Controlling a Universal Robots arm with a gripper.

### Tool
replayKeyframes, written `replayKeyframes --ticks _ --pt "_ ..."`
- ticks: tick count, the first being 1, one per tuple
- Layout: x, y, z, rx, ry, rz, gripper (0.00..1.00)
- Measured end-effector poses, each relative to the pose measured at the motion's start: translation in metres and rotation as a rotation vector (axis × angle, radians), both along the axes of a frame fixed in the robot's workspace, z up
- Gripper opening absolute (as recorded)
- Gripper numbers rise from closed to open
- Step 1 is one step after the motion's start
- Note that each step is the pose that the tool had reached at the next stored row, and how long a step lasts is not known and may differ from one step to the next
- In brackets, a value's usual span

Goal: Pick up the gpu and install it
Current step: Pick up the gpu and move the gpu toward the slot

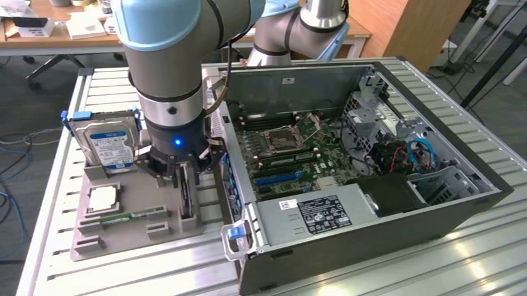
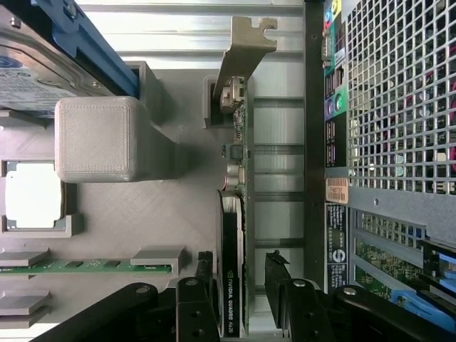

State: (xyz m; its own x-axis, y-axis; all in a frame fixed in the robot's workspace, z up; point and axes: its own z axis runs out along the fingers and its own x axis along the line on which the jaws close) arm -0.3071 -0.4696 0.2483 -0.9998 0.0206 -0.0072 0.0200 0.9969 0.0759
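The gpu is a thin dark card standing on its edge in a slot of the grey holder tray, beside the open computer case. In the wrist view the gpu runs lengthwise, with its pale metal bracket at the far end. My gripper hangs straight down over the card. The gripper is open, with one black finger close against one face of the card. The other finger stands a small gap off the opposite face.
On the same tray stand a silver hard drive with a blue-white label, a processor chip and a green memory stick. The case's motherboard lies exposed with a blue slot. The case wall sits close beside the card.
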Motion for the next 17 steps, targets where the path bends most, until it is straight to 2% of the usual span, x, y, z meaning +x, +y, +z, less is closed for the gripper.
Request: replayKeyframes --ticks 11,17 --pt "0.0 0.0 -0.0001 0.0001 -0.0001 0.0 0.43" --pt "0.0 0.0004 -0.0067 0.0001 -0.0002 0.0 0.43"
